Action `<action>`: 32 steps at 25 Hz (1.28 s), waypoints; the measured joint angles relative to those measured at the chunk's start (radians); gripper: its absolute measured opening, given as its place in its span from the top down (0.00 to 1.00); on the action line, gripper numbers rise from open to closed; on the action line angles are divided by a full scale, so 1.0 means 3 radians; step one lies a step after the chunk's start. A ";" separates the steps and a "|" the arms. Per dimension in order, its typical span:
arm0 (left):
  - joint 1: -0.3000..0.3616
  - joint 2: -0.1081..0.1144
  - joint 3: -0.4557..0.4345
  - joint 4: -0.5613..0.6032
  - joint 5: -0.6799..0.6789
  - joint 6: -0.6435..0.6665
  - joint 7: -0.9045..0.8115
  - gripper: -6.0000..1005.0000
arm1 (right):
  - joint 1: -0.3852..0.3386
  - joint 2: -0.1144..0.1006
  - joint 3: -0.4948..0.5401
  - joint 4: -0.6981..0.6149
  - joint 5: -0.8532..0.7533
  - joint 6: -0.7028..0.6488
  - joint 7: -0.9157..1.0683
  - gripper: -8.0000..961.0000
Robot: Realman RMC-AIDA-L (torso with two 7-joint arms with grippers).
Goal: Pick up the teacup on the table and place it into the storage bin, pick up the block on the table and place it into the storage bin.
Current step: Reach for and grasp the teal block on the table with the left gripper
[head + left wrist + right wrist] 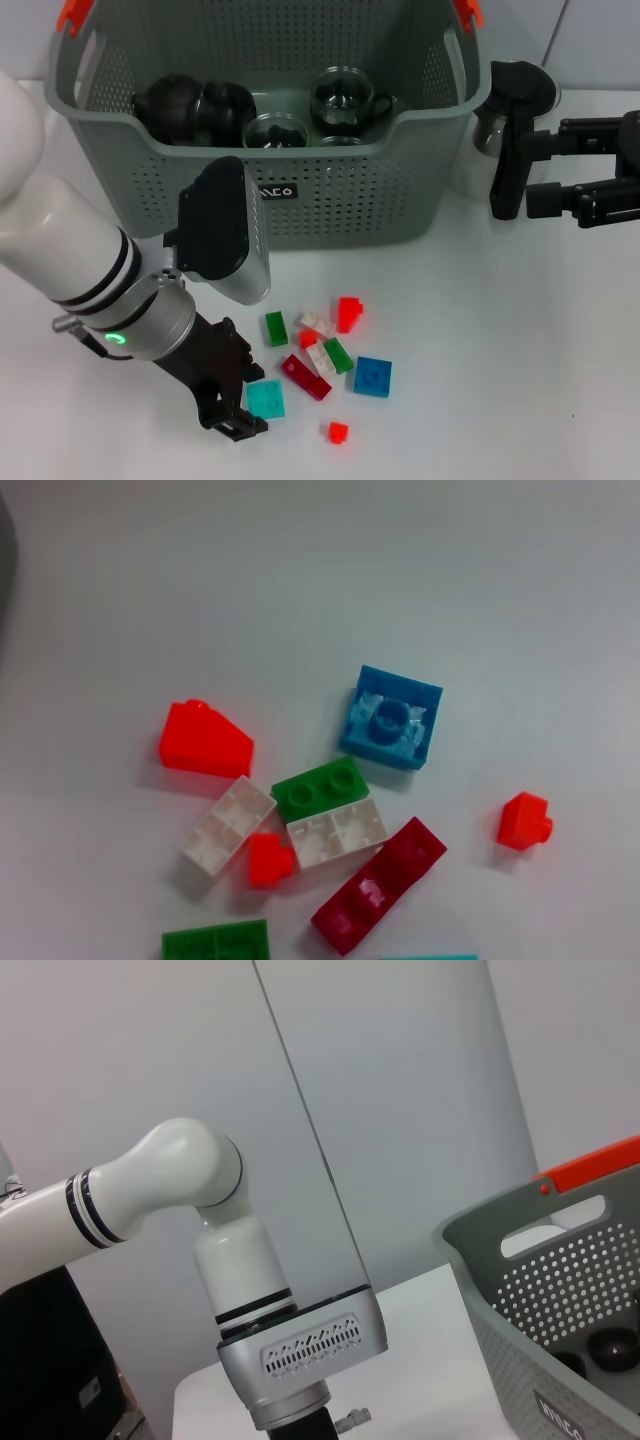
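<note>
A pile of small blocks lies on the white table in front of the storage bin (300,215): a teal block (265,399), a blue one (372,376) (390,717), a dark red one (305,377) (378,885), green, white and bright red pieces. My left gripper (243,402) is low on the table, right beside the teal block. A dark-rimmed shiny teacup (512,95) stands on the table by the bin's right wall. My right gripper (510,185) hovers just in front of it. Inside the bin sit dark teapots (190,108) and glass cups (345,100).
The bin has orange-red handle clips (72,14) and fills the back of the table. The right wrist view shows the left arm's white elbow (190,1170) and a corner of the bin (560,1290). Bare table lies to the right of the blocks.
</note>
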 joint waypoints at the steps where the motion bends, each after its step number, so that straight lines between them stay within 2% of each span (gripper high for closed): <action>1: 0.0000 0.0000 0.0001 0.0004 0.0000 0.0001 -0.0003 0.41 | -0.0002 0.0000 0.0000 0.0000 0.0000 0.0000 0.0000 0.08; 11: -0.0007 0.0000 0.0163 -0.0009 0.0000 -0.0130 -0.0044 0.41 | -0.0033 0.0000 0.0001 0.0000 0.0008 -0.0001 -0.0020 0.08; 32: -0.0026 0.0000 0.0260 -0.0070 0.0019 -0.0246 -0.0011 0.41 | -0.0046 -0.0010 0.0039 0.0000 0.0036 -0.0001 -0.0036 0.08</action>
